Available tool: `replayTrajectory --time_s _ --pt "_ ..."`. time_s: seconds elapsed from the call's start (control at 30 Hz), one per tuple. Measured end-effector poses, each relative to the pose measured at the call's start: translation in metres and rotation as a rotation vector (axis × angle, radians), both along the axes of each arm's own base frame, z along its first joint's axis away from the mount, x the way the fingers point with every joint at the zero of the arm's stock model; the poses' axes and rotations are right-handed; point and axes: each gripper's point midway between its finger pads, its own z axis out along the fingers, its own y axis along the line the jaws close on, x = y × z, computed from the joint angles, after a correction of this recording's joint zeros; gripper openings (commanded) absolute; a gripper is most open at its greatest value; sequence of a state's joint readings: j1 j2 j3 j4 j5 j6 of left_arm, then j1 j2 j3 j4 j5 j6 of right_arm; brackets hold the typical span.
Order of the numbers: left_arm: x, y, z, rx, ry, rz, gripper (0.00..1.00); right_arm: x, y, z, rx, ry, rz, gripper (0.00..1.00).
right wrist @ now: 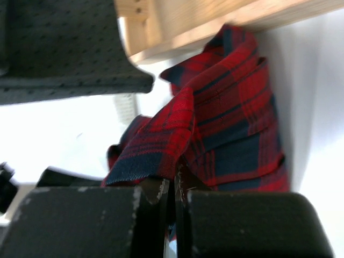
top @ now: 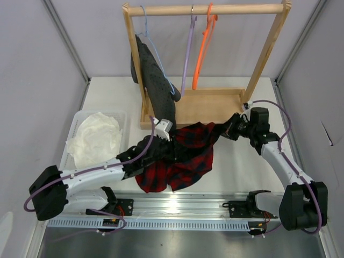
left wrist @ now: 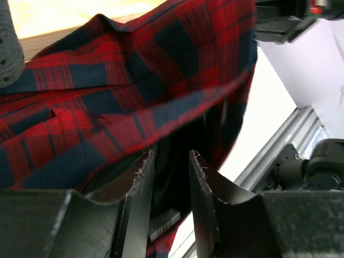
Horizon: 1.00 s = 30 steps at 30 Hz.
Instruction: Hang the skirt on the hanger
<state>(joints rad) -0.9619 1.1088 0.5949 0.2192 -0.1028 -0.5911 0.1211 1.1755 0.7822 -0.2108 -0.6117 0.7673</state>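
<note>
Plaid skirt (top: 185, 158) hangs bunched over the white table (top: 242, 166), just in front of the wooden rack's (top: 215, 9) base board. Its upper edge is near that board. It is off the hanger.

Right gripper (right wrist: 173, 185): clenched on a hem fold of the skirt. In the wrist view the fingers meet with plaid cloth pinched between them. From above, this corner is drawn out to the right, toward the rack's right post.

Left gripper (left wrist: 171, 158): pushed into the skirt's left half, below the hem of the dark grey dotted garment (top: 156, 86). Fingers stand part way apart and dark cloth fills the gap. The cloth hides the contact, so cannot tell whether they pinch it.

Lilac hanger (top: 187, 59): bare, on the rack's top rail by its metal hook, between the dotted garment and the orange hanger (top: 203, 54). It is well apart from the skirt.

White cloth (top: 97, 137) sits in a white bin (top: 124, 115) at table left.
</note>
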Motion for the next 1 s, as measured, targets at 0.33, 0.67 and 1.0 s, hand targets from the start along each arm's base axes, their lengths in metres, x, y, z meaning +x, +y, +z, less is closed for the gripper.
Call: replayTrajectory --time_s 0.33,0.67,1.0 --pt "0.036 -0.023 -0.027 0.098 0.016 0.077 0.06 -0.028 0.022 0.013 0.162 0.02 0.144 0.0" --pt "0.078 -0.012 -0.037 0.139 0.022 0.211 0.0 -0.052 0.029 0.011 0.158 0.02 0.258 0.0" --pt "0.099 -0.023 -0.048 0.169 0.053 0.252 0.0 -0.08 0.055 0.019 0.252 -0.019 0.422 0.0"
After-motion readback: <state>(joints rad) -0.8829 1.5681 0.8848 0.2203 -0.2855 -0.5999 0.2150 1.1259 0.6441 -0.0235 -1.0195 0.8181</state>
